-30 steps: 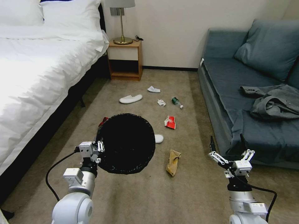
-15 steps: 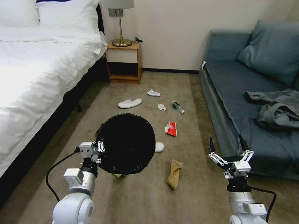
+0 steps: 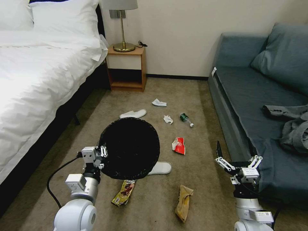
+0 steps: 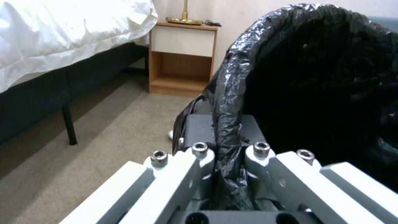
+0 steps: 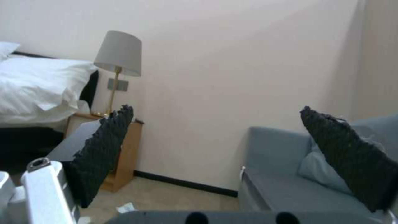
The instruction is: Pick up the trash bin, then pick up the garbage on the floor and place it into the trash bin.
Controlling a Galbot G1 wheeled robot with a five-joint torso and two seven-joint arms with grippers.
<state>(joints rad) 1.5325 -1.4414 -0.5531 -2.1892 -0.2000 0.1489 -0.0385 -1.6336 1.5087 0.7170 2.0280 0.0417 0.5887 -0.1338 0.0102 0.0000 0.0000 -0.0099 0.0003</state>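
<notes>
My left gripper (image 3: 102,157) is shut on the rim of the trash bin (image 3: 130,147), a round black bin lined with a black bag and held above the carpet. The left wrist view shows the fingers (image 4: 199,155) pinching the bagged rim (image 4: 232,77). Garbage lies on the floor: a white slipper (image 3: 132,113), a second slipper (image 3: 160,167) partly under the bin, two tissues (image 3: 158,102) (image 3: 167,119), a green bottle (image 3: 185,118), a red packet (image 3: 179,145), a tan paper bag (image 3: 184,202) and a brown snack packet (image 3: 123,192). My right gripper (image 3: 235,152) (image 5: 215,109) hangs open beside the sofa, holding nothing.
A white bed (image 3: 38,80) runs along the left. A wooden nightstand (image 3: 126,67) with a lamp (image 3: 119,19) stands at the far wall. The blue sofa (image 3: 256,106) lines the right side, with a grey cloth (image 3: 295,128) on its seat.
The whole view has shifted: the floor litter sits lower in the picture, and the brown snack packet has come into sight below the bin. Both arms keep their pose.
</notes>
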